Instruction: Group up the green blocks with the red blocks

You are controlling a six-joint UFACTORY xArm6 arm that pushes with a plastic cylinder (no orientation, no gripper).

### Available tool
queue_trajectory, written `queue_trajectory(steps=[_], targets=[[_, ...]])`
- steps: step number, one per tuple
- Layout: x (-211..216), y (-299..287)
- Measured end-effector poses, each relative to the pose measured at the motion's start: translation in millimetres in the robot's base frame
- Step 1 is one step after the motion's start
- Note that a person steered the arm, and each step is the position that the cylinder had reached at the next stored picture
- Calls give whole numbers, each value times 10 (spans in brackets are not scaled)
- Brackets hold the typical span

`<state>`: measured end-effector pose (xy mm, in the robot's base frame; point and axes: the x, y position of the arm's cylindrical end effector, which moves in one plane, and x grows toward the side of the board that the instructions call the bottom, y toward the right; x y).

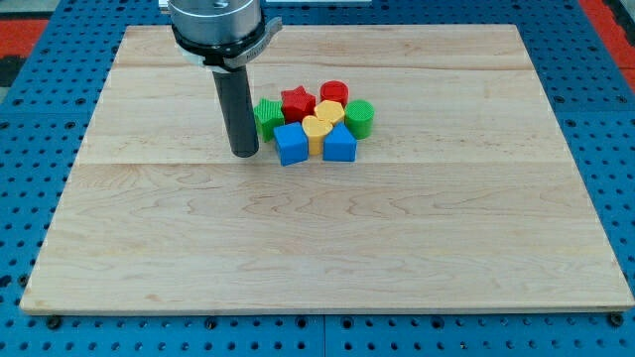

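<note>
My tip (244, 153) rests on the board just left of a tight cluster of blocks, close to the green star block (267, 116) and the blue cube (291, 144). Behind them sit a red star block (298, 103) and a red cylinder (334, 94). A green cylinder (359, 117) is at the cluster's right end. Two yellow blocks (322, 119) lie in the middle. A second blue block (339, 144) is at the front right. All the blocks touch or nearly touch.
The wooden board (327, 248) lies on a blue perforated table (20, 198). The arm's grey flange (216, 25) hangs over the board's top left part.
</note>
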<state>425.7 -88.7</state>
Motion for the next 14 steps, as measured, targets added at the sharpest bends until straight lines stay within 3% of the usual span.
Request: queue_trajectory(steps=[5,7,9,13,14], targets=[[-3,-182],[309,11],[307,305],[-414,-327],[-516,267]])
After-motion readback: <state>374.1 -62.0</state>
